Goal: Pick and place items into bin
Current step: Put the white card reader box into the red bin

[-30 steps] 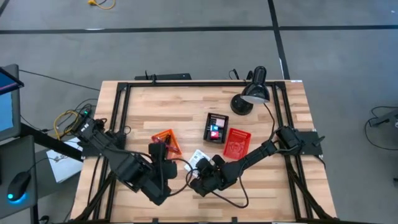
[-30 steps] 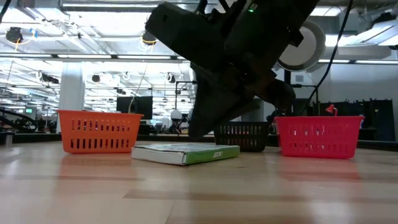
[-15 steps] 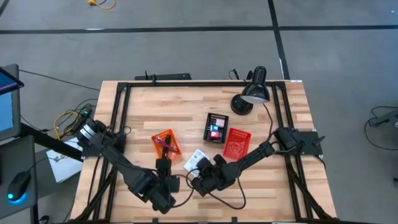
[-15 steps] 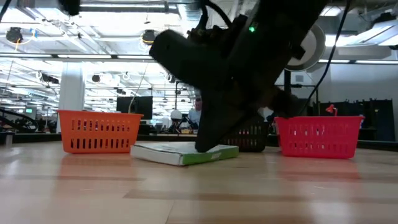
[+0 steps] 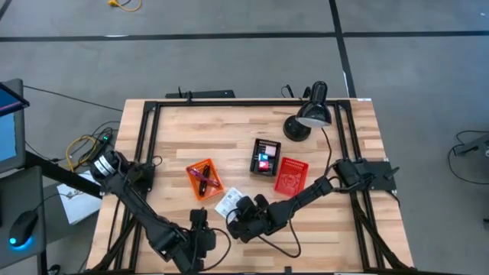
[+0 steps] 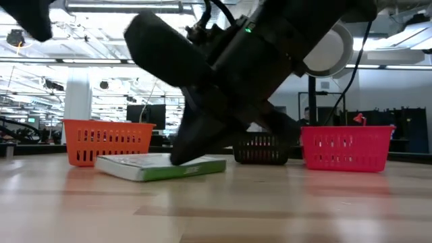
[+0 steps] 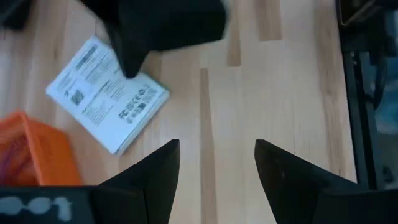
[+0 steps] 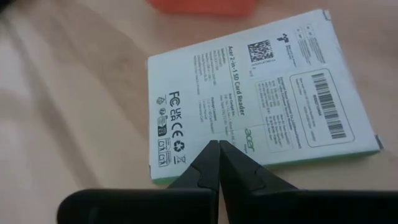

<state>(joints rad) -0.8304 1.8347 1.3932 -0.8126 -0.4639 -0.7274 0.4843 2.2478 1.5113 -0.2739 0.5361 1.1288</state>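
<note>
R tool [image 5: 234,224] pushed white packet [image 5: 228,200] left; L arm [image 5: 145,218] withdrew.

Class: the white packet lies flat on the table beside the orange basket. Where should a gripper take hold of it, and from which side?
The white packet lies flat on the table, so its faces offer no purchase. Probably best: come from above with open fingers and pinch across two opposite thin edges, away from the side nearest the orange basket, where room looks tight.

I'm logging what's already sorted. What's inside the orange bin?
The high view shows two crossed pen-like items, one black and one purple-pink, lying in the orange bin. Anything beneath them is hidden, and in the low view the bin's slatted wall reveals no contents.
</note>
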